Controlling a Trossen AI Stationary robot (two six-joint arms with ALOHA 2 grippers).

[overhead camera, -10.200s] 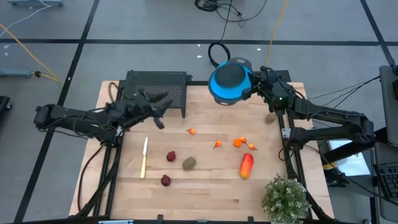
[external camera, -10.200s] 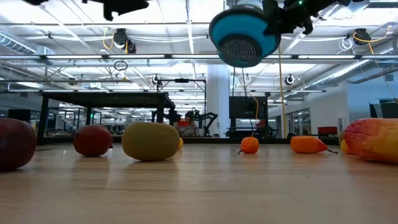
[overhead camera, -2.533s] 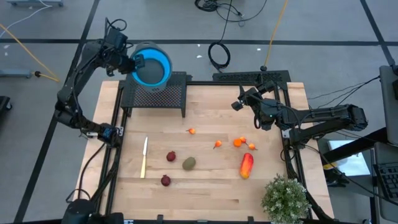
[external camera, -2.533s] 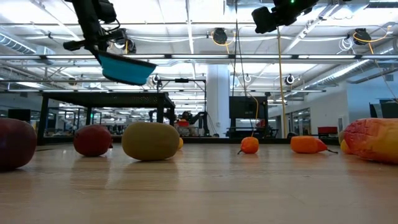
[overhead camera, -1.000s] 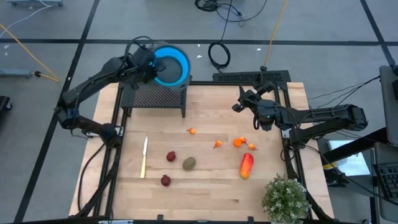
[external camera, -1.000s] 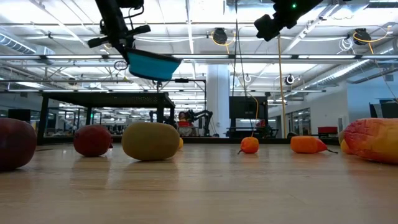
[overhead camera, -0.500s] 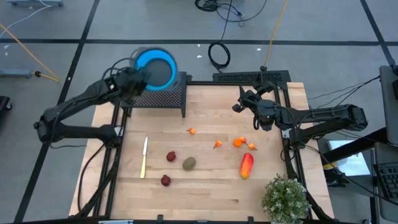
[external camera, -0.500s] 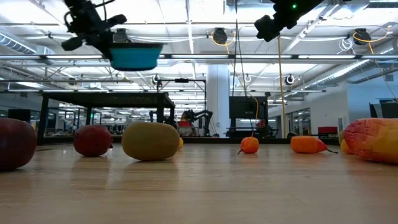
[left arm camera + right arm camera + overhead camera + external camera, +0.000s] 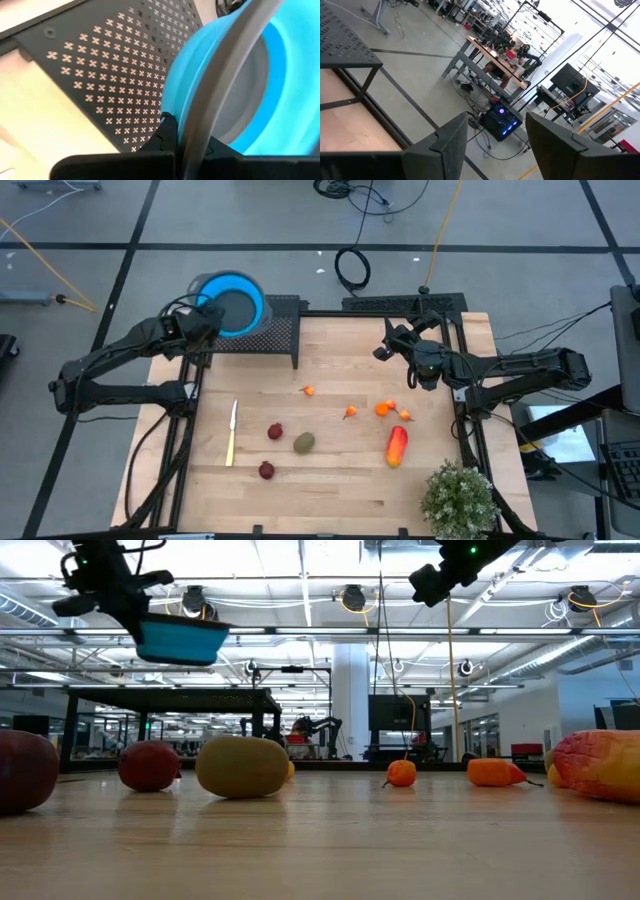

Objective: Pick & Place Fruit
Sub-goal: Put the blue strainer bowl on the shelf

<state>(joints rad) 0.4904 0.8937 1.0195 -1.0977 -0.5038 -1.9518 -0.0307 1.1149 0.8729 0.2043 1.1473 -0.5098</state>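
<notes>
The left gripper (image 9: 205,323) is clenched on the rim of the blue bowl (image 9: 229,304), held in the air over the black perforated shelf (image 9: 270,330). The right gripper (image 9: 383,350) hangs with fingers apart and empty, across the table from that shelf. No fruit (image 9: 397,445) is in the bowl yet; every piece lies on the table (image 9: 340,480), nearer the front than the shelf. No readable writing shows.

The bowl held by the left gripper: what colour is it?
Bright blue bowl with a grey inside; the high view shows it best.
</notes>
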